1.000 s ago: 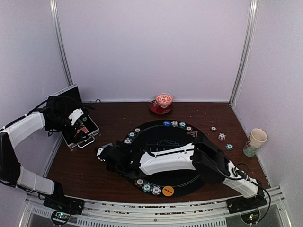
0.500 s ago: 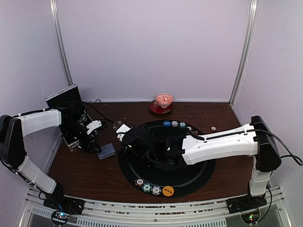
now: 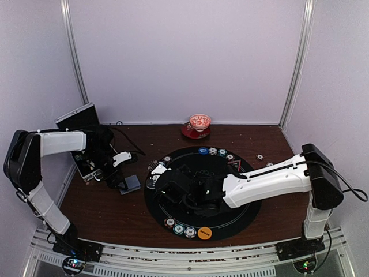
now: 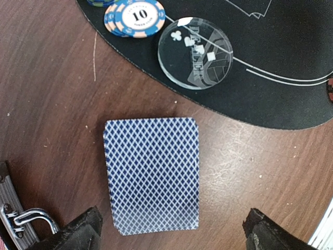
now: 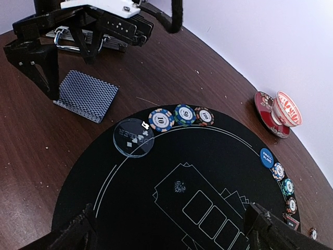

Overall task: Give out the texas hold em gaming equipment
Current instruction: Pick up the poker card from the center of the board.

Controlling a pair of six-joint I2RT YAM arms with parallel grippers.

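Lab robot booth: plain white walls (image 3: 184, 57), aluminium posts (image 3: 73, 52), arms (image 3: 265, 180) bolted to rail (image 3: 190, 257) along wooden counter (image 3: 109, 210).

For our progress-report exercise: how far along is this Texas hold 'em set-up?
Done: chips with a marker disc sit at three spots on the black mat's rim: clear dealer disc, blue small-blind disc, orange disc. In hand: nothing; both grippers are open, the left gripper over the card deck on the table beside the mat, the right gripper above the mat. Left: dealing the deck; loose chips lie right of the mat.
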